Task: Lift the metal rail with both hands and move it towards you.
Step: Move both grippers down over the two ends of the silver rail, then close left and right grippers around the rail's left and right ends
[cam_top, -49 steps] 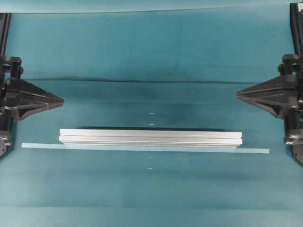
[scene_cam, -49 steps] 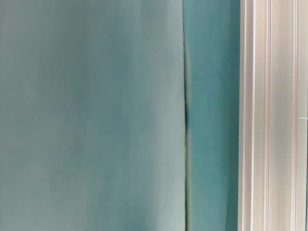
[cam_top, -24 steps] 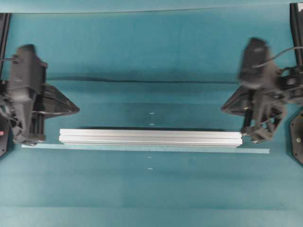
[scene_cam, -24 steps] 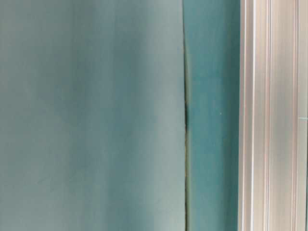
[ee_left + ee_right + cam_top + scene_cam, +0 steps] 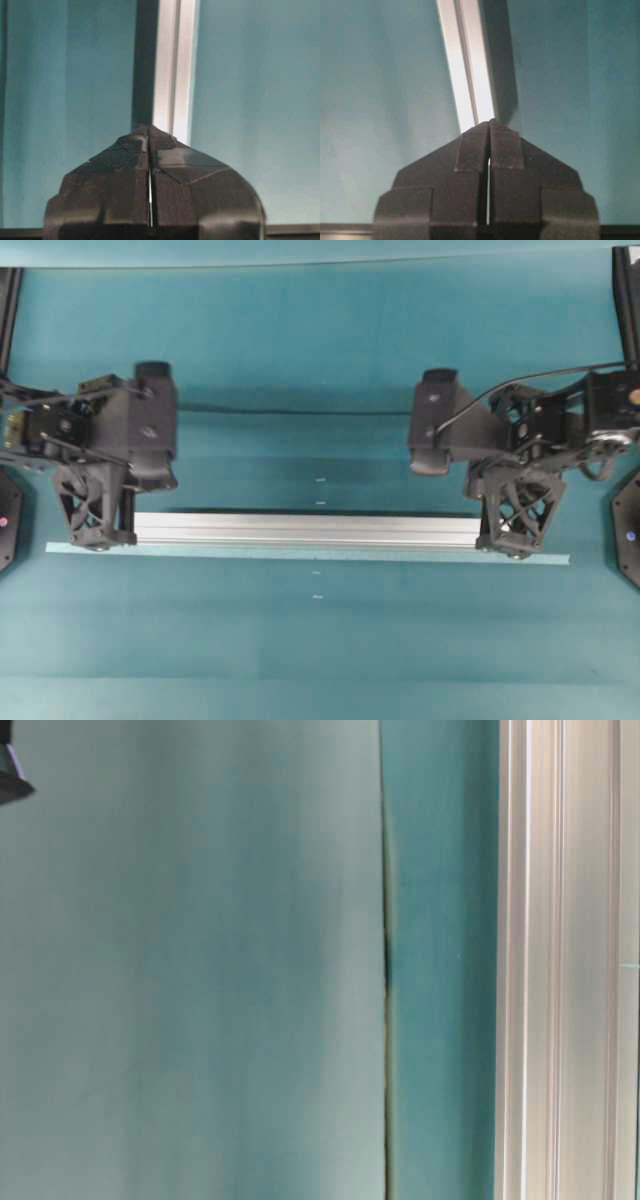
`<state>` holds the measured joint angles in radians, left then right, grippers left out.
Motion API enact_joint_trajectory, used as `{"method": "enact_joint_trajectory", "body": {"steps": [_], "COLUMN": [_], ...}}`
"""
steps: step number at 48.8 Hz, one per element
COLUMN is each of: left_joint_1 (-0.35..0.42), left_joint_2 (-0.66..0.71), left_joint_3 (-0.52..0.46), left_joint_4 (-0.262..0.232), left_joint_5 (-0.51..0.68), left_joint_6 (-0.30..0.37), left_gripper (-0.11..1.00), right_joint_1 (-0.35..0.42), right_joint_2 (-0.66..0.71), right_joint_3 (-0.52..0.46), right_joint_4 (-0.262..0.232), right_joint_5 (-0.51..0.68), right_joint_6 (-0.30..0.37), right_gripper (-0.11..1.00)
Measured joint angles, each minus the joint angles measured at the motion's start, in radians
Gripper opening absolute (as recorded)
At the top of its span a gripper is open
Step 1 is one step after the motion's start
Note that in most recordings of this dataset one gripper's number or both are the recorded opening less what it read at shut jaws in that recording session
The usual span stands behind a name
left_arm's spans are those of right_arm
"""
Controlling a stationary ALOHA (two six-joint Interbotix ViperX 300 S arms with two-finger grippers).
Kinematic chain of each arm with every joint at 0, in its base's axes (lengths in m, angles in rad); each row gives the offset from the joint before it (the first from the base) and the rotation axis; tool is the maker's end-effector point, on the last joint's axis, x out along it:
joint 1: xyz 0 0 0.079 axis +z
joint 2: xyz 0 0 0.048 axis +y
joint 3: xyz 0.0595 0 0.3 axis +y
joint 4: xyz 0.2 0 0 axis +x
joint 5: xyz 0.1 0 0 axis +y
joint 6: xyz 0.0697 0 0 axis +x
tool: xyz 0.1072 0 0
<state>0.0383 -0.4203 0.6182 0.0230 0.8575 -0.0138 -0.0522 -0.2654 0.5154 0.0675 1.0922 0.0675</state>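
The metal rail (image 5: 305, 530) is bright silver with lengthwise grooves running as fine parallel lines. Both grippers, left (image 5: 97, 536) and right (image 5: 512, 545), are matte black with an open lattice pattern on the fingers. The table cover (image 5: 320, 340) is teal; the tape strip (image 5: 300, 555) is pale blue-green.

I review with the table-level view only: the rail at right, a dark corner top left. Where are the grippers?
Observer: Overhead, the left gripper is over the rail's left end and the right gripper over its right end.
Operator: Open?
Observer: No. Both wrist views show the jaws shut, with nothing between them.
Operator: Anything else on the table?
Observer: A thin tape strip runs along the rail's near side, parallel to it.
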Motion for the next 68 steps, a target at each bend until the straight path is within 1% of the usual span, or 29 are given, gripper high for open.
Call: {"method": "enact_joint_trajectory", "body": {"steps": [6,12,17,20,22,25,28,30,34,37,38,40,47,49,51,53,58,68], "left_joint_1": [0.0,0.0,0.0,-0.002,-0.002,-0.003,-0.003,-0.003,-0.003,-0.003,-0.005,-0.003,-0.011,-0.012,-0.012,-0.012,-0.015,-0.023], "left_joint_2": [0.028,0.032,0.032,0.032,0.032,0.032,0.032,0.032,0.032,0.032,0.032,0.032,0.032,0.034,0.04,0.049,0.067,0.084], "left_joint_3": [-0.018,-0.025,-0.025,-0.025,-0.026,-0.026,-0.025,-0.023,-0.021,-0.018,-0.018,-0.015,-0.011,-0.009,-0.005,0.003,0.025,0.058], "left_joint_4": [0.0,0.0,0.0,0.0,0.003,0.0,0.0,0.003,0.0,0.0,0.0,0.0,0.003,0.003,0.003,0.003,0.003,0.003], "left_joint_5": [0.043,0.041,0.017,0.009,0.009,0.009,0.009,0.009,0.009,0.008,0.008,0.009,0.003,0.003,0.005,0.002,-0.006,-0.075], "left_joint_6": [0.015,0.028,0.029,0.031,0.032,0.032,0.032,0.032,0.032,0.031,0.031,0.026,0.015,0.012,0.006,0.0,-0.009,-0.032], "left_gripper": [-0.06,-0.06,-0.06,-0.06,-0.06,-0.05,-0.03,-0.01,0.09,0.21,0.26,0.38,0.82,0.91,0.97,0.99,0.99,0.99], "right_joint_1": [0.002,0.002,0.002,0.002,0.002,0.002,0.002,0.003,0.011,0.021,0.026,0.032,0.044,0.043,0.044,0.044,0.044,0.048], "right_joint_2": [0.026,0.026,0.026,0.025,0.025,0.021,0.018,0.018,0.018,0.021,0.021,0.021,0.021,0.021,0.021,0.021,0.021,0.021], "right_joint_3": [-0.005,-0.006,-0.005,-0.005,-0.002,0.003,0.006,0.008,0.011,0.017,0.021,0.026,0.044,0.048,0.052,0.057,0.074,0.107], "right_joint_4": [-0.002,-0.002,-0.002,-0.002,-0.002,-0.002,0.0,-0.002,-0.002,-0.005,-0.006,-0.011,-0.015,-0.017,-0.017,-0.017,-0.018,-0.018], "right_joint_5": [0.0,-0.012,-0.032,-0.04,-0.043,-0.044,-0.044,-0.046,-0.048,-0.054,-0.057,-0.061,-0.092,-0.1,-0.11,-0.118,-0.137,-0.187], "right_joint_6": [-0.002,-0.005,-0.005,-0.005,-0.005,-0.006,-0.006,-0.009,-0.023,-0.038,-0.043,-0.049,-0.055,-0.054,-0.054,-0.054,-0.054,-0.055], "right_gripper": [0.0,0.02,0.07,0.12,0.19,0.32,0.48,0.62,0.84,0.96,0.98,1.0,0.99,0.99,0.99,0.99,0.99,0.99]}}
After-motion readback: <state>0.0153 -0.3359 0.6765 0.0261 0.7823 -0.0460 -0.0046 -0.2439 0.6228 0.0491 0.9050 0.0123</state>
